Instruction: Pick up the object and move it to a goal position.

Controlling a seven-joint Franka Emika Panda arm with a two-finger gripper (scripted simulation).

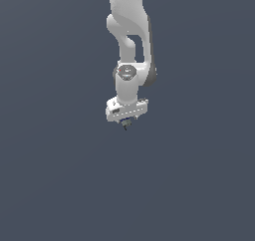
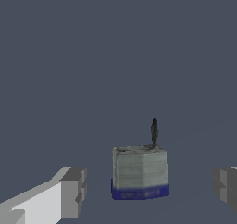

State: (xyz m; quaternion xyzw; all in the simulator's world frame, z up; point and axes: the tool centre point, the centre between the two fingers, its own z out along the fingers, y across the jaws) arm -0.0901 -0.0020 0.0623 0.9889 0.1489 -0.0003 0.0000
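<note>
In the wrist view the object [image 2: 139,172] is a small grey-olive block with a blue band along one edge and a thin dark stalk [image 2: 154,130] sticking out of it. It lies between my two grey fingertips [image 2: 74,190], with a gap on each side. My gripper [image 2: 150,188] is open and touches nothing. In the exterior view the white gripper [image 1: 127,120] points down on the arm, and only a tiny dark speck of the object [image 1: 125,127] shows just below it.
A plain dark grey-blue surface [image 1: 60,185] fills both views. The white arm [image 1: 128,36] reaches down from the top centre of the exterior view.
</note>
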